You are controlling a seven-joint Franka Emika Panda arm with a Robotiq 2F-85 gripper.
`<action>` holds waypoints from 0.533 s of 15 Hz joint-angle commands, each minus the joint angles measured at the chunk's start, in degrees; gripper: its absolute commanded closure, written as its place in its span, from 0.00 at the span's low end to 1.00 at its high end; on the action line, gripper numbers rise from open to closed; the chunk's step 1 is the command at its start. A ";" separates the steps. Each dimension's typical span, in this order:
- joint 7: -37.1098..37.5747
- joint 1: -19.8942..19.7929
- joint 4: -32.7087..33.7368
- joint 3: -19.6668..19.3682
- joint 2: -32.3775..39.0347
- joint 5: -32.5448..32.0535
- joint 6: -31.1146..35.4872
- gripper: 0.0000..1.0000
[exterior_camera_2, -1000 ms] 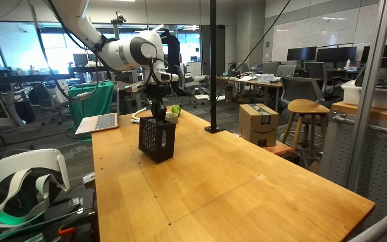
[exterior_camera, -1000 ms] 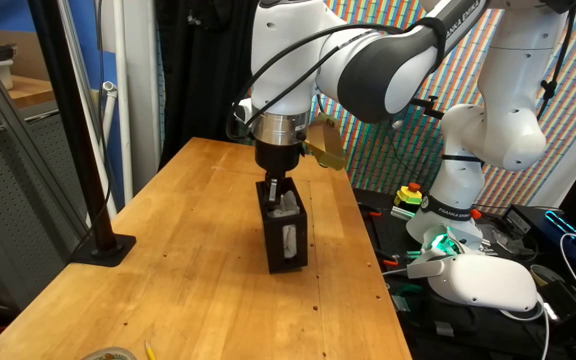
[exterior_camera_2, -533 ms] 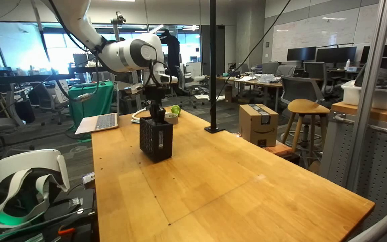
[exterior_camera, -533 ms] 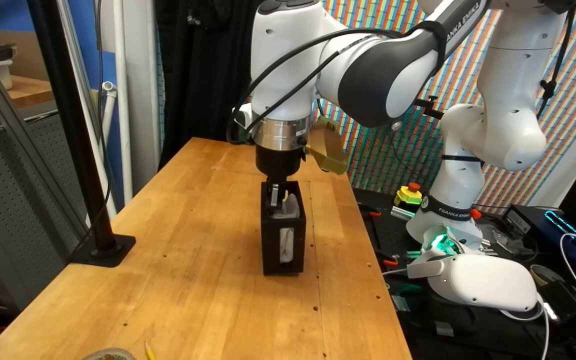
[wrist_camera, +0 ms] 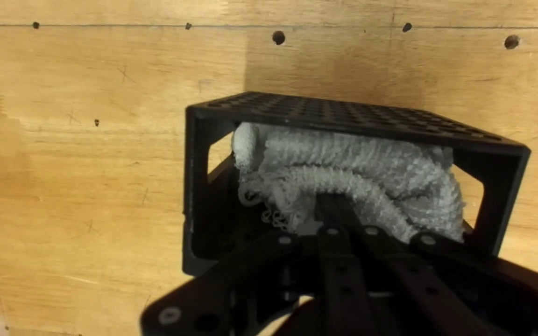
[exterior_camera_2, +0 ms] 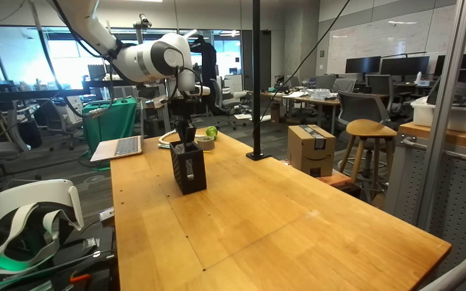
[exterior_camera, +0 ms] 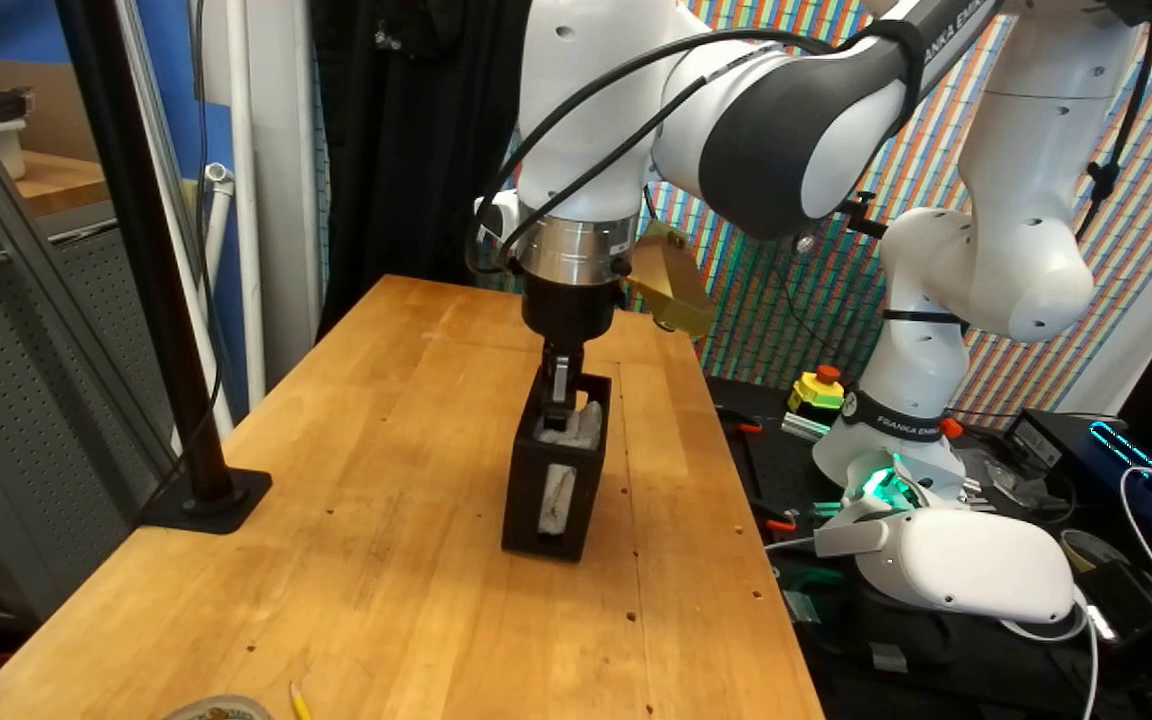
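Observation:
A tall narrow black box (exterior_camera: 524, 500) with holed sides and window slots stands on the wooden table, leaning slightly and turned. It also shows in an exterior view (exterior_camera_2: 179, 173) and in the wrist view (wrist_camera: 325, 116). A grey fluffy cloth (wrist_camera: 353, 149) lies bunched inside it; it shows through the box's top (exterior_camera: 584, 428). My gripper (exterior_camera: 558, 420) points down into the open top of the box. In the wrist view the fingers (wrist_camera: 336, 205) are together and sunk in a fold of the cloth, which lies on both sides of them. The very fingertips are hidden in the cloth.
A tape roll (exterior_camera_2: 206, 143), a pencil (exterior_camera: 300, 702), a green object (exterior_camera_2: 212, 132) and an open laptop (exterior_camera_2: 126, 147) are at one end of the table (exterior_camera: 386, 560). A black post (exterior_camera: 206, 450) stands at the table's side. A white headset (exterior_camera: 976, 565) lies beyond the opposite edge.
The box stood nearly upright half a second ago and now leans and is turned, its base shifted. My gripper dipped a little, then rose and moved slightly sideways; its fingers stay inside the box.

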 commanded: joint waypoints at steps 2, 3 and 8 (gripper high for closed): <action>4.16 1.08 -4.18 0.41 -5.12 0.29 1.04 1.00; 5.67 1.26 -4.67 0.64 -5.40 -0.52 1.68 1.00; 8.83 1.47 -5.28 1.46 -4.89 -0.35 4.05 1.00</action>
